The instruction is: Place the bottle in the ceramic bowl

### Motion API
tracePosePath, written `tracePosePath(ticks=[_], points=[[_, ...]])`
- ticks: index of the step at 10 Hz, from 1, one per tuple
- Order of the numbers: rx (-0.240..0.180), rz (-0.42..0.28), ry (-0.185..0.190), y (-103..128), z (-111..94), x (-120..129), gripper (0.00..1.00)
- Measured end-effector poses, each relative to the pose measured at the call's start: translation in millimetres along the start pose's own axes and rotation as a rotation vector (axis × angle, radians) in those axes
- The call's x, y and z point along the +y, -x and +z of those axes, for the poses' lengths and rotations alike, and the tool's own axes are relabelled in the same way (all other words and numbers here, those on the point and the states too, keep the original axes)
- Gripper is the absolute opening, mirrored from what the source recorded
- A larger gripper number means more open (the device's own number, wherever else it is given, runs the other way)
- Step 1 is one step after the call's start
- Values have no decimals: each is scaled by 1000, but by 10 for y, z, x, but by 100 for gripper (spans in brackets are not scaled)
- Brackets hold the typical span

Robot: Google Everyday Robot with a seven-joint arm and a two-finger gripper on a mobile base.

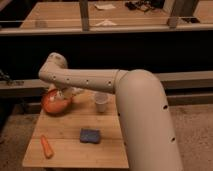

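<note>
On the left part of the pale wooden slat table [67, 127] lies a small orange carrot-shaped piece [46, 146], long and tapered, near the front edge. Behind it, at the back left corner, stands the shallow round orange-red ceramic bowl [50, 103], with a glossy inside. The gripper [64, 95] hangs over this bowl, low above its inside. Its fingers are closed, and they seem to hold the small whitish plastic bottle [76, 91], which sticks out sideways over the right rim of the bowl. The bottle is not lying in the bowl. More to the right, near the front, lies a flat blue rectangular sponge [90, 135] with a rough surface. Behind it stands a translucent white plastic cup [101, 101], upright, apart from the bowl. The smooth, thick white arm [142, 115] with small dark holes covers the right side.
</note>
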Motion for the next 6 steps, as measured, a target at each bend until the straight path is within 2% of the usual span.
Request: tracePosePath(ticks=[4, 6], points=[[-7, -16, -6, 87, 63, -42, 2], [-10, -23, -9, 109, 81, -58, 6]])
